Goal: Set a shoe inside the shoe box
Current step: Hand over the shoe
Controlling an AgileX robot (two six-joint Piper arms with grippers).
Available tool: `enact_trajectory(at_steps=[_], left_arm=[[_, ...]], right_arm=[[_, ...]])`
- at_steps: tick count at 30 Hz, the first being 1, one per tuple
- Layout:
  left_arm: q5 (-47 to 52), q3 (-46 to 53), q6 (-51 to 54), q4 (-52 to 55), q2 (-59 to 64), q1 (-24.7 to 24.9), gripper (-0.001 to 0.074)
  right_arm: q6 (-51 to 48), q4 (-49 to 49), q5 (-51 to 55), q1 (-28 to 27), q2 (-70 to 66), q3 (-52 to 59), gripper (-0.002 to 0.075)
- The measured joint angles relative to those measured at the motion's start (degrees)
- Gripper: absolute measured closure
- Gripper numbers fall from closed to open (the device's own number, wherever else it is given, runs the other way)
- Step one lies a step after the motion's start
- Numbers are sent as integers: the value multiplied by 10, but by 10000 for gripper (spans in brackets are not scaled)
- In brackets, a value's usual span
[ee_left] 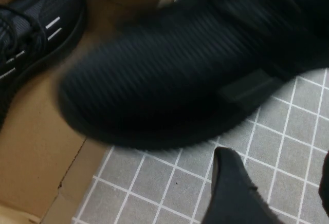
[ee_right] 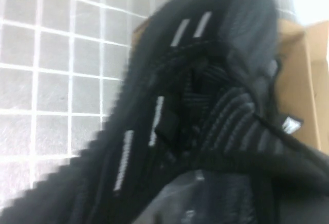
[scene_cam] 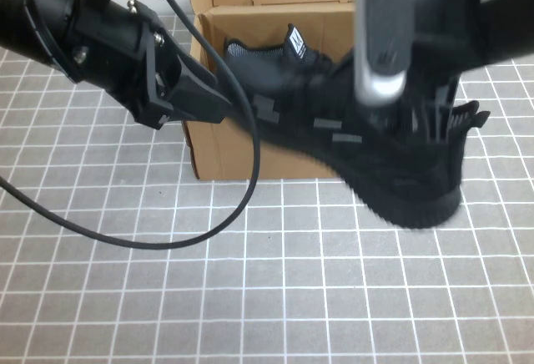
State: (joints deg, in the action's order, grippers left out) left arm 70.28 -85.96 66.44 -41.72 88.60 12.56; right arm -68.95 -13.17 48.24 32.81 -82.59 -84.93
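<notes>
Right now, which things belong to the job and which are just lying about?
Job: box; shoe, held across its front wall by the shut right gripper; left gripper, open by the toe.
Lying about: twin shoe inside the box; cable.

Shoe box [scene_cam: 250, 143] mouth blocked by shoe [scene_cam: 392, 172] (twin sneaker [scene_cam: 267, 57] inside)

Black shoe [ee_right: 205, 111] (white dashes on its side) — brown shoe box [ee_right: 303, 80] just behind
</notes>
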Motion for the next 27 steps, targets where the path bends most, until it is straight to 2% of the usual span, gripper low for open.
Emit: enact_trajectory(at_steps=[5, 13, 19, 27], left_arm=[[0, 0, 19, -3, 0, 0, 414], [-3, 0, 32, -11, 0, 0, 414], [-2, 0, 43, -34, 0, 0, 414], [-1, 0, 96, -86, 1, 0, 412]], right_arm=[[-25, -84, 6, -62, -22, -6, 732], [-73, -227, 111, -112, -66, -79, 732], [-121, -242, 215, -114, -91, -138, 732], [-190, -247, 239, -114, -92, -148, 732]])
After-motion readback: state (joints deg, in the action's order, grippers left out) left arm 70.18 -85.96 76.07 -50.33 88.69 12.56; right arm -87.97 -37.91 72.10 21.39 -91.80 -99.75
